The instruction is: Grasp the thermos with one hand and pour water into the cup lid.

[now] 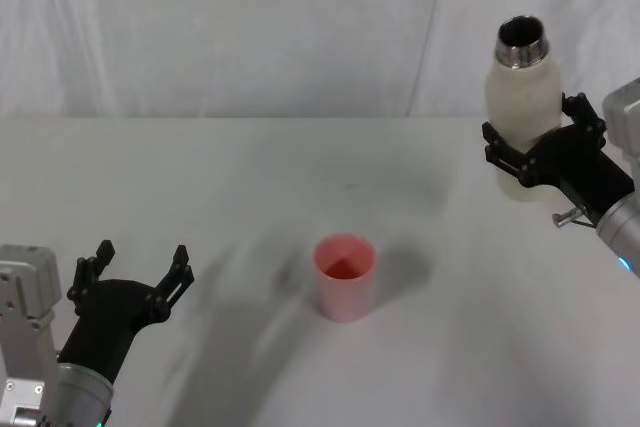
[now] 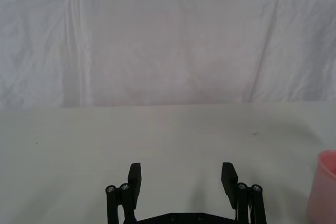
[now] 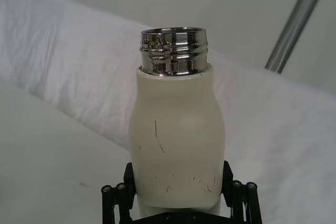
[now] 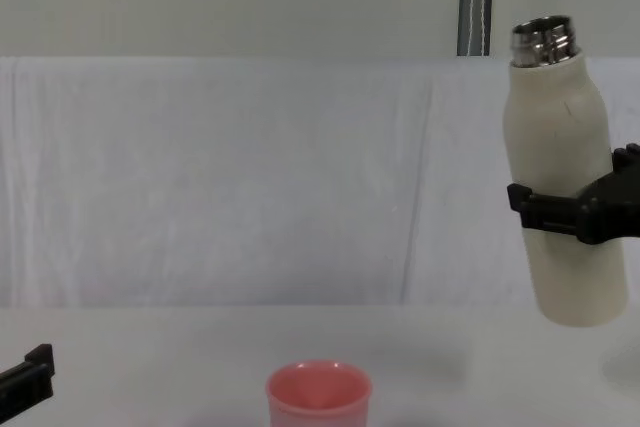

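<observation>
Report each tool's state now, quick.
Left tool: open, holding nothing, low over the table.
Right tool: closed on the thermos, lifted off the table.

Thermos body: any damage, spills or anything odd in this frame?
The thermos, lifted off the table in the right tool, shows thin dark scratches and chips across its lower cream wall. No spill visible; the pink cup lid stands upright. The left tool rests open.

The right gripper (image 1: 528,147) clasps the thermos (image 1: 523,107) around its lower body, holding it near upright above the tabletop (image 1: 250,187) at the right, open steel neck up. The cup lid (image 1: 345,276) stands upright near the middle, well apart from it. The left gripper (image 1: 140,272) hovers low at the left, fingers spread.
</observation>
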You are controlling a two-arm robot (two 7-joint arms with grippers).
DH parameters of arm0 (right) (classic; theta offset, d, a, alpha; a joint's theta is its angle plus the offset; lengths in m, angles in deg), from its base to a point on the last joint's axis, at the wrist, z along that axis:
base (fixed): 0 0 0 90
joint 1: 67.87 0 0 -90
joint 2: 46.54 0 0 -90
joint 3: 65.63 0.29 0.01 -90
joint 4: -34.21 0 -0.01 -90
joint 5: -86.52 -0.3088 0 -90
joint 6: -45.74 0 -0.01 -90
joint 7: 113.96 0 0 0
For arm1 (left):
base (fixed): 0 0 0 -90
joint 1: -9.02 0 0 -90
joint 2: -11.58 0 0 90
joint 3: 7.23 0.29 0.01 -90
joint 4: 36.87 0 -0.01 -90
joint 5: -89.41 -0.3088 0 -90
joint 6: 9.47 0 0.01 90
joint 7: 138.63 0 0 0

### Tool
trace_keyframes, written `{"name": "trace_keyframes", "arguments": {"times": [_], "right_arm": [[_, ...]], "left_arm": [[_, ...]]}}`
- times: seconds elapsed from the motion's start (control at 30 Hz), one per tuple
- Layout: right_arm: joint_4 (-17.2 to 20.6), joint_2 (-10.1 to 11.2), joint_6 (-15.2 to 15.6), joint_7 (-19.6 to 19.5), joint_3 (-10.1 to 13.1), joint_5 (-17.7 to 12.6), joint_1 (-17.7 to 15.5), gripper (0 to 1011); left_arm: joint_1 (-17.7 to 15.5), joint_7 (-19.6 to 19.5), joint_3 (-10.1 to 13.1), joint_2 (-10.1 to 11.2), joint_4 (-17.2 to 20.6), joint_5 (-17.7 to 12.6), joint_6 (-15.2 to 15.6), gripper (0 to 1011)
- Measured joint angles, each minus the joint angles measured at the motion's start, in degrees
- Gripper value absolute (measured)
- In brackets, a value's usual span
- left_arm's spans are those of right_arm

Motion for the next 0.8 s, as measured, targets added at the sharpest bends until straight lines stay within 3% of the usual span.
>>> {"name": "trace_keyframes", "arguments": {"times": [0.2, 0.37, 0.57, 0.8], "right_arm": [[2.6, 3.1, -1.1, 0.1, -1.5, 6.0, -1.0, 959], [3.3, 4.0, -1.9, -0.1, -2.8, 9.7, -1.4, 959], [3.3, 4.6, -3.6, -0.4, -4.8, 14.4, -1.6, 959], [2.0, 4.4, -5.5, -0.4, -6.7, 17.3, -1.5, 959]], "left_arm": [[0.0, 0.0, 0.0, 0.0, 0.0, 0.0, 0.0, 1001], [0.0, 0.0, 0.0, 0.0, 0.0, 0.0, 0.0, 1001], [0.0, 0.0, 0.0, 0.0, 0.0, 0.0, 0.0, 1001], [0.0, 0.0, 0.0, 0.0, 0.0, 0.0, 0.0, 1001]]}}
